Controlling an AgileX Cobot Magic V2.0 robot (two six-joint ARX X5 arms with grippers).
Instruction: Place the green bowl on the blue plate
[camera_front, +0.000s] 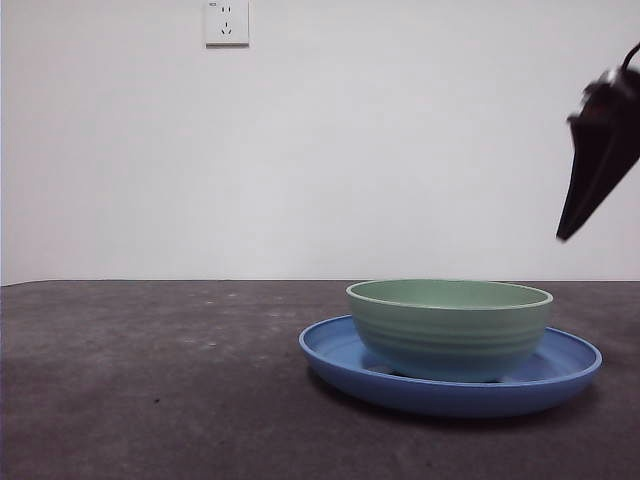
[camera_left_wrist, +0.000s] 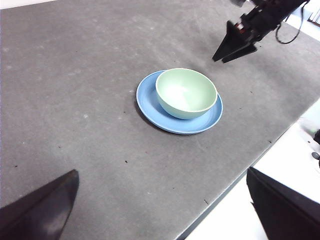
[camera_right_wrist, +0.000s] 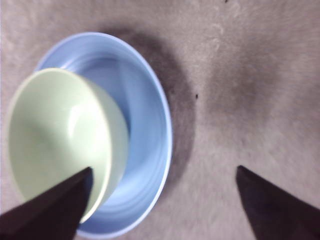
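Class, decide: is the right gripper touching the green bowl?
Apart. The front view shows the right gripper hanging clear above the green bowl, with bare wall between them.

Low front, two wrists above bowl (camera_front: 450, 328)

Green bowl (camera_front: 450, 328) on blue plate (camera_front: 340, 357) sole obstacle; table (camera_front: 150, 380) around open.

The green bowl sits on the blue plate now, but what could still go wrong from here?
1. The green bowl sits roughly centred on the blue plate, but a bump might slide it off.
2. The open right gripper hangs close above the bowl; one jaw could clip its rim.
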